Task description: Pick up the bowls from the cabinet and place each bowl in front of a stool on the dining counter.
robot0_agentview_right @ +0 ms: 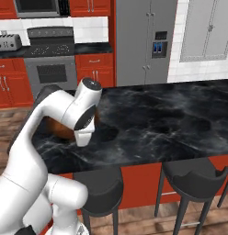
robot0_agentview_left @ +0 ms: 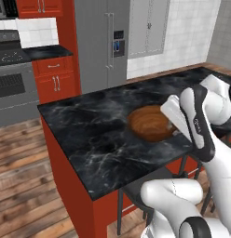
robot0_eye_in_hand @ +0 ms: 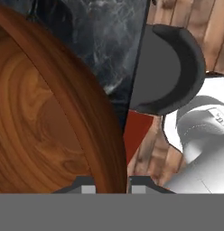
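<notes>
Left base view: you have one bowl (robot0_agentview_left: pixel 150 122) over the counter (robot0_agentview_left: pixel 94 135), near its front edge at the 3 o'clock side of the frame. Whether it rests on the marble or hangs just above, this view does not settle. The arm crosses its right rim, so the gripper's hold is hidden here. A stool (robot0_agentview_left: pixel 136 190) stands under the counter edge at 6 o'clock, roughly in line with the bowl.

Right base view: the bowl (robot0_agentview_right: pixel 60 128) shows as a brown sliver behind the arm at 9 o'clock, near the left end of the counter (robot0_agentview_right: pixel 171 119). Two stools stand at the front edge, one (robot0_agentview_right: pixel 99 186) at 6 o'clock, the other (robot0_agentview_right: pixel 194 176) at 4 o'clock. The marble before the second stool is bare.

Hand view: the gripper (robot0_eye_in_hand: pixel 108 184) has its fingers (robot0_eye_in_hand: pixel 86 185) drawn close, pinching the bowl's rim between them. The bowl (robot0_eye_in_hand: pixel 37 135) fills 9 o'clock, grain rings plain. A stool seat (robot0_eye_in_hand: pixel 163 72) lies beyond the counter edge at 2 o'clock.

Assessment: the bowl appears rigid and light, but glossy, so expect a slippery rim. A one-sided rim pinch is your only practical hold; the bowl may tilt or swing from it. Move slowly.
</notes>
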